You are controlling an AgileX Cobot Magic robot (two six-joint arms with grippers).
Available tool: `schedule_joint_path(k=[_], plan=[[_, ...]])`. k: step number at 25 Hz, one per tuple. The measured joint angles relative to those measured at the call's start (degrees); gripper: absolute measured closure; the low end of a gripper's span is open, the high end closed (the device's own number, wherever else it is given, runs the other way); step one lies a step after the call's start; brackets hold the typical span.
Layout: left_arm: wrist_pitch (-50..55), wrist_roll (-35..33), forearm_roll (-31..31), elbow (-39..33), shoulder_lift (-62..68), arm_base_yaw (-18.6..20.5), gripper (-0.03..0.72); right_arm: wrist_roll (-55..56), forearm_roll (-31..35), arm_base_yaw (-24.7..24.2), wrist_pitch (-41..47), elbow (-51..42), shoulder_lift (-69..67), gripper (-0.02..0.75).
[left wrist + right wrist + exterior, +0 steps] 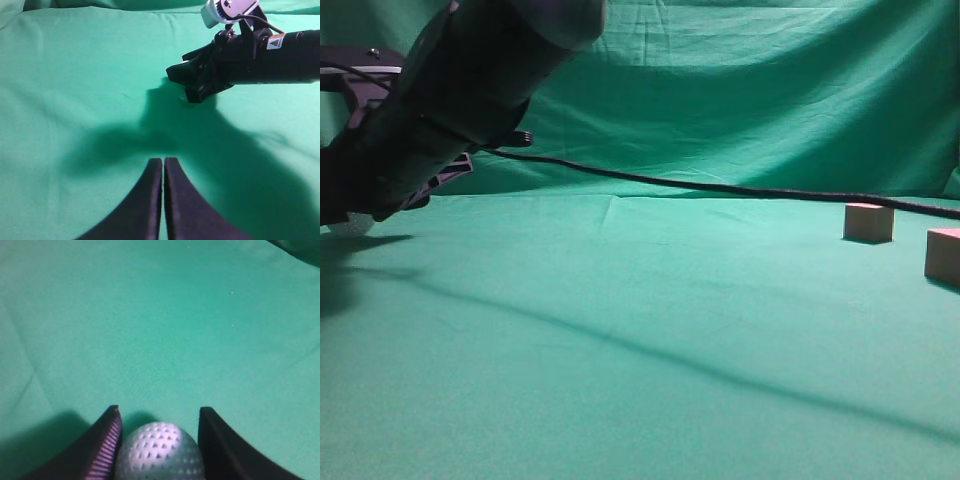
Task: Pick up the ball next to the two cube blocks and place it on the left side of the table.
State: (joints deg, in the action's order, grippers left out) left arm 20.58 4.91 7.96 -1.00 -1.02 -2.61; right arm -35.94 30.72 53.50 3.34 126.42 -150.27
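Right tool (159, 440) reaches across to counter (640, 380) far left, ball (161, 452) between its spread fingers, w/ gaps both sides; ball low, at or just above cloth. Left tool (163, 192) pressed together, idle. Cubes (869, 221) well apart at right. Grasp looks near.

The small white dimpled ball (161, 452) sits low between two dark gripper fingers (107, 445) over the wrinkled green cloth table (620, 330) (far left side). The two reddish-brown matte cube blocks (869, 222) stand upright, apart, at the right.
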Motion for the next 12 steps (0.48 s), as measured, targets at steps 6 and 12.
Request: schedule_joint_path(k=[6, 12], plan=[[0.00, 0.00, 0.00, 0.00, 0.00, 0.00, 0.688, 0.23, -0.78, -4.33, 20.46, 0.00, 15.79, 0.283], [0.00, 0.00, 0.00, 0.00, 0.00, 0.00, 0.688, 8.70, -5.39, -9.16, 51.01, 0.20, 30.27, 0.697]])
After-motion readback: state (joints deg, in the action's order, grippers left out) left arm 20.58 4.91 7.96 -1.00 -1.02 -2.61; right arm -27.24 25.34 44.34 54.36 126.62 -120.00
